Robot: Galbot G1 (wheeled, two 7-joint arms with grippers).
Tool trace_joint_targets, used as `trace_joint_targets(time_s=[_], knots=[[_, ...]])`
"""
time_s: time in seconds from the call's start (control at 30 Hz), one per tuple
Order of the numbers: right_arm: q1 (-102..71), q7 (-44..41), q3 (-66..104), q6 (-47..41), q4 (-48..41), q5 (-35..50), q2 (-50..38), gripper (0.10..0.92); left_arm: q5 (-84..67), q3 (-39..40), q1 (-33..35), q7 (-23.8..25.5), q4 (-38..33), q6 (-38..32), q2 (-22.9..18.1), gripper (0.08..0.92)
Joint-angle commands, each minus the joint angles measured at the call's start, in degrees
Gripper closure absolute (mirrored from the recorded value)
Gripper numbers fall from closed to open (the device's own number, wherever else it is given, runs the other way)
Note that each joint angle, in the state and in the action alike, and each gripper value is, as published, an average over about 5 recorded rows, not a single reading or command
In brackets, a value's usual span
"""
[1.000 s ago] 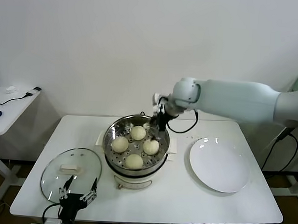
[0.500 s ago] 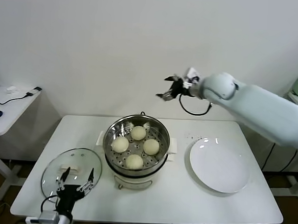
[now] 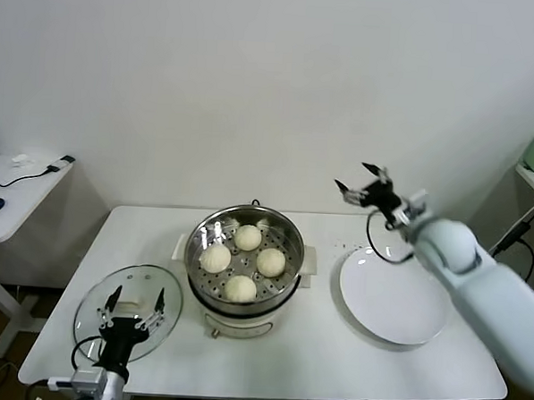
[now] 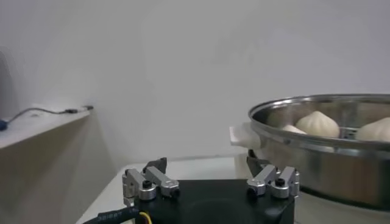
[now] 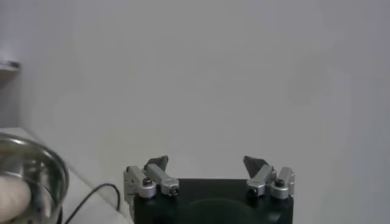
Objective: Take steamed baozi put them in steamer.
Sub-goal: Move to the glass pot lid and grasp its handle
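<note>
A white table (image 3: 330, 365) is seen carrying everything. Near its middle, the steamer (image 3: 241, 299) is standing: a round, shiny stainless-steel pot on a white base with side handles, its perforated tray showing between the buns. To its right, a flat white plate (image 3: 393, 296) is lying bare, apart from the steamer. To the steamer's left, near the table's front left corner, a round glass lid (image 3: 91, 312) with a white knob is resting flat.

Four steamed baozi (image 3: 242, 288) are sitting inside the steamer on the tray, arranged in a diamond: one toward the back, one on the left, one on the right, one at the front. They are small, smooth, creamy-white domes, set close together. In the left wrist view three of them are showing over the steel rim.

The right gripper (image 3: 363, 187) is being held in the air above the plate's far edge, well clear of the steamer, with its white arm running off toward the lower right. Its fingers (image 5: 156, 165) are spread wide and nothing is being gripped or touched.

The left gripper (image 3: 132, 306) is being held low over the near part of the glass lid. Its fingers (image 4: 157, 165) are likewise parted wide, with nothing between them.
</note>
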Motion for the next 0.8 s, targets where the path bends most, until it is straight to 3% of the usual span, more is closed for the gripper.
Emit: trace_joint_targets(time_s=[0.03, 0.23, 0.37, 0.53, 0.8], knots=[[-39.6, -0.5, 31.5, 15.9, 2.7, -9.9, 13.4, 0.203, 5.4, -0.1, -1.4, -1.3, 1.5, -3.3, 0.3, 0.177], [-43.4, -2.0, 31.6, 22.0, 0.5, -10.0, 20.8, 0.203, 14.8, -0.6, -1.8, -4.2, 3.4, -7.4, 0.9, 0.177], [-45.4, -1.9, 30.2, 22.8, -0.3, -9.7, 23.5, 0.203, 25.6, -1.1, -2.1, -11.0, 5.4, -9.7, 2.4, 0.177], [-46.2, 1.6, 28.5, 22.0, -0.9, -11.7, 24.0, 0.203, 49.6, -3.4, -3.5, -19.0, 11.4, -15.0, 5.0, 0.177], [-47.3, 5.1, 26.8, 23.7, -1.6, -12.9, 23.9, 0.203, 69.5, -3.6, -2.8, -24.4, 21.3, -10.8, 8.3, 0.177]])
